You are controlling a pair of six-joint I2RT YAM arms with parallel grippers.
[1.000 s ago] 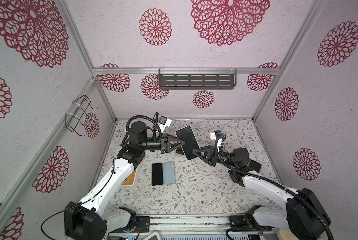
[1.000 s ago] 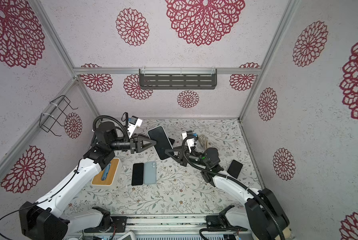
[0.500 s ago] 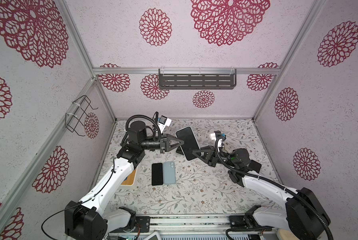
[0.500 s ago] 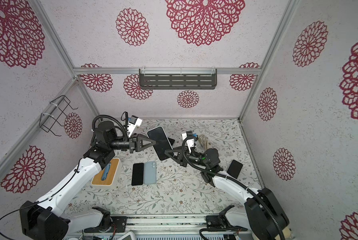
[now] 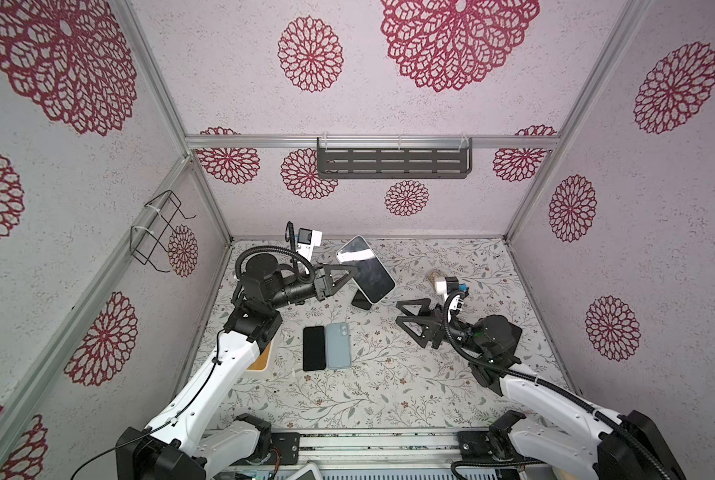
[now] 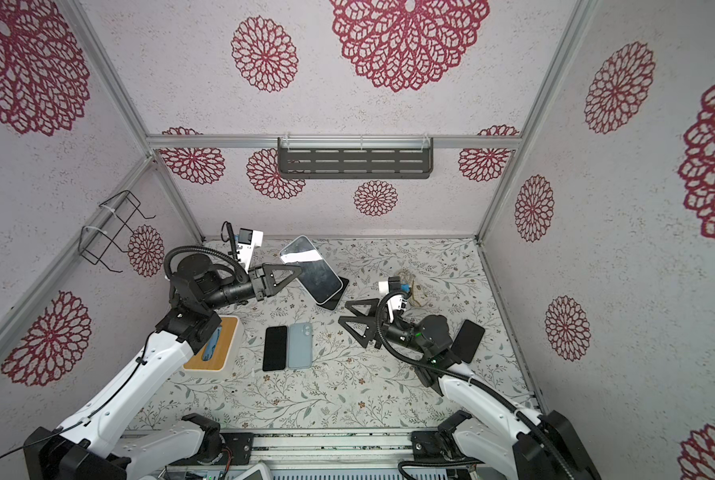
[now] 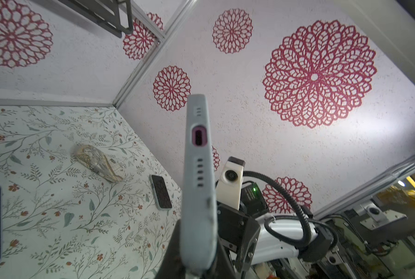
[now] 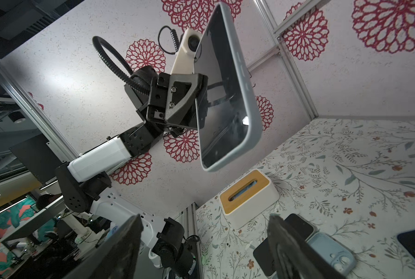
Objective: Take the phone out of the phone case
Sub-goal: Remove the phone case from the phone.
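**Left claw holds the cased phone in the air; right claw is wide and empty**

Your left claw is clamped on one edge of the phone, with one finger lying across the glass. That pinch is the only support. The phone hangs tilted over the back of the table, glass turned upward, touching nothing else. Your right claw is spread wide with nothing between its fingers. It sits high over the table, well apart from the phone.

Expect the phone to be light and rigid. The glass looks slick, and it is the part that breaks in a fall. The pale grey case looks like soft matte rubber, so it should give you friction and bend at its lip.

Don't squeeze front and back together with the right claw, since that would only seat the case tighter. Take the case alone at a free corner far from the left claw and peel the lip backward. Corners usually give first. Where the left claw clamps, case and phone are pinned together, so that side likely won't release without a new hold.

Directly below lies a dark phone. Nearer you, a black phone and a blue case lie side by side. A slip could land on them.
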